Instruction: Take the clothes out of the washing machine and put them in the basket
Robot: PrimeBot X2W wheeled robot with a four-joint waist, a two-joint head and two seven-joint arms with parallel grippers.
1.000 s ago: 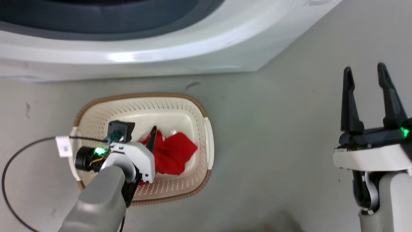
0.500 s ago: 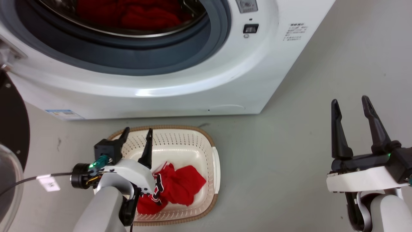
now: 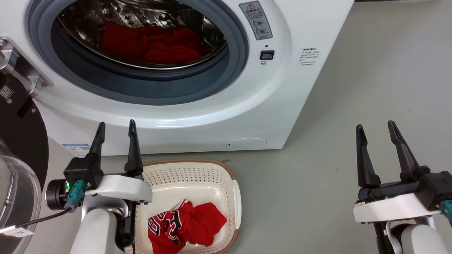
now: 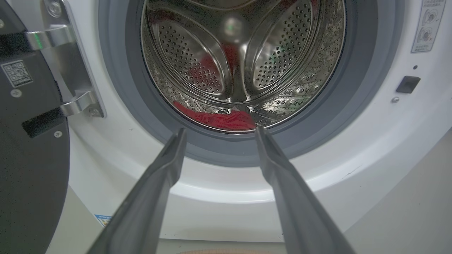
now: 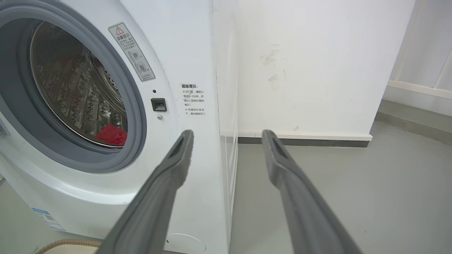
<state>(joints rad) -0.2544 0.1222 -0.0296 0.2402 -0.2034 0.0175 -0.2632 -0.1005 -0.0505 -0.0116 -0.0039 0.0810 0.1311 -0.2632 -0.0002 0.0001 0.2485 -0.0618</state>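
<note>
Two grippers show low in the head view, both w/ fingers spread apart and holding nothing: left gripper [image 3: 117, 122] at 8 o'clock, right gripper [image 3: 375, 124] at 4 o'clock above bare floor [image 3: 353, 88]. The basket [image 3: 197, 161] sits on the floor at 6 o'clock, just beside the left arm's wrist and near the washer's front. In it lies a crumpled red jersey [image 3: 164, 227] w/ white and black trim and lettering, toward the basket's 6 o'clock end. Beyond, the washer [image 3: 275, 106] takes up 10 to 1 o'clock, its door [image 3: 21, 137] swung open at 9 o'clock. More red cloth [image 3: 152, 46] lies at the bottom of the drum [image 3: 141, 14], approx. 12 o'clock. Left wrist view looks straight into the drum, fingers aimed at the porthole's lower rim, not touching it; red cloth shows just past the rim. Right wrist view has the washer at 9 o'clock and a white wall [image 5: 310, 63] farthest back at 1 o'clock.
</note>
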